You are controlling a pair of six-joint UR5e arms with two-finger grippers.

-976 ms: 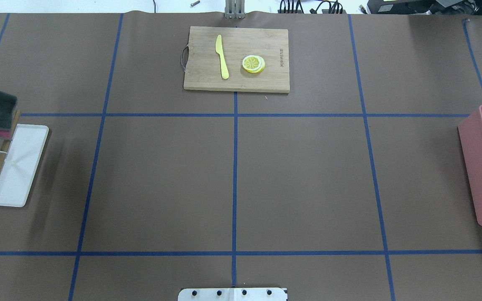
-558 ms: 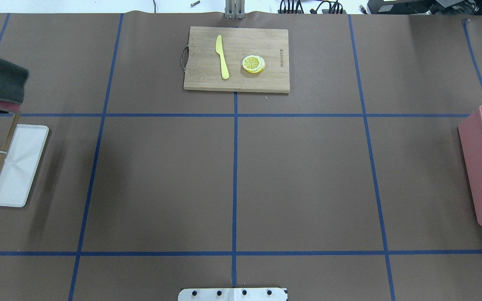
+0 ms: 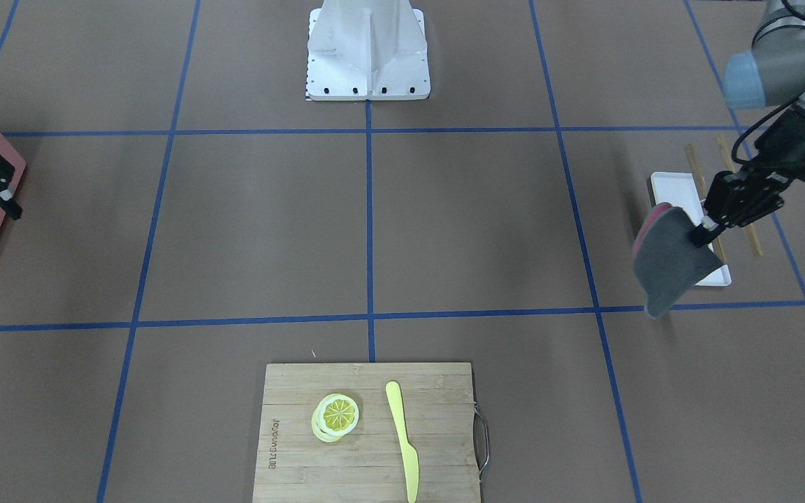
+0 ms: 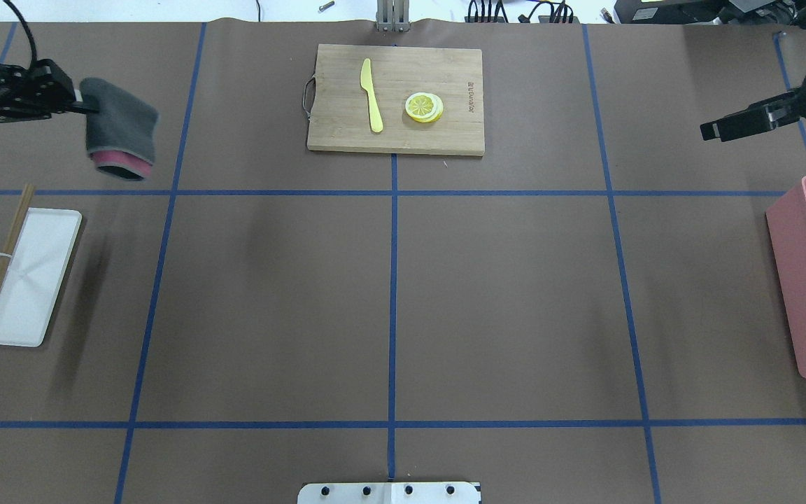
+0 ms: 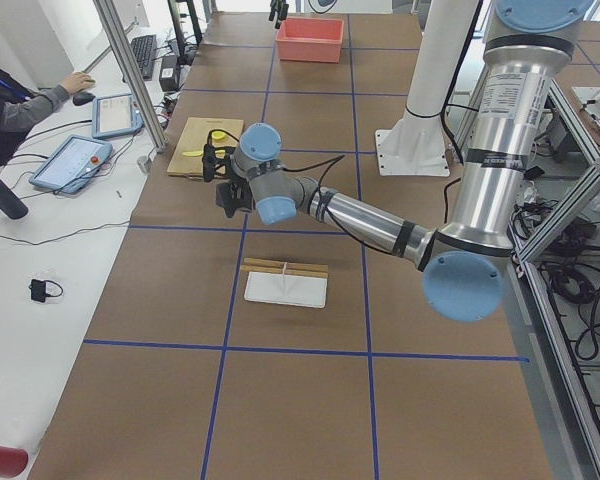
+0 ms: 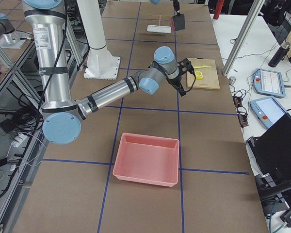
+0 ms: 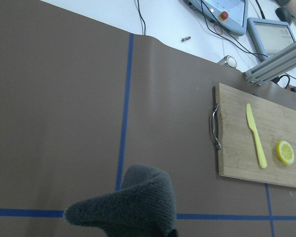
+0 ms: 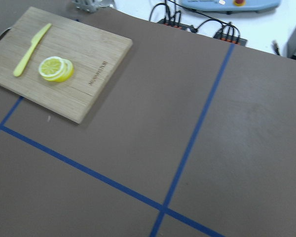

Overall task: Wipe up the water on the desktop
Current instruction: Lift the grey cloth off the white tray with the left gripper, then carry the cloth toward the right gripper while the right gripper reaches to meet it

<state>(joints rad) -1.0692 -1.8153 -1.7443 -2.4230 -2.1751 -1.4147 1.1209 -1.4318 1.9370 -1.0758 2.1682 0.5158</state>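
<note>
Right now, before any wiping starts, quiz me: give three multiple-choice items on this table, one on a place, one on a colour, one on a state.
1. Where do the lemon slices lie?
A. In the pink bin
B. On the cutting board
C. On the white tray

2. What colour is the knife?
A. Yellow
B. Blue
C. Black

3. How is the left gripper?
A. Open and empty
B. Shut on the white tray
C. Shut on the grey cloth, above the desktop

Key: 1 B, the slices sit on the board beside the knife. 2 A, it is pale yellow all over. 3 C, the cloth hangs from the gripper, clear of the surface.
</note>
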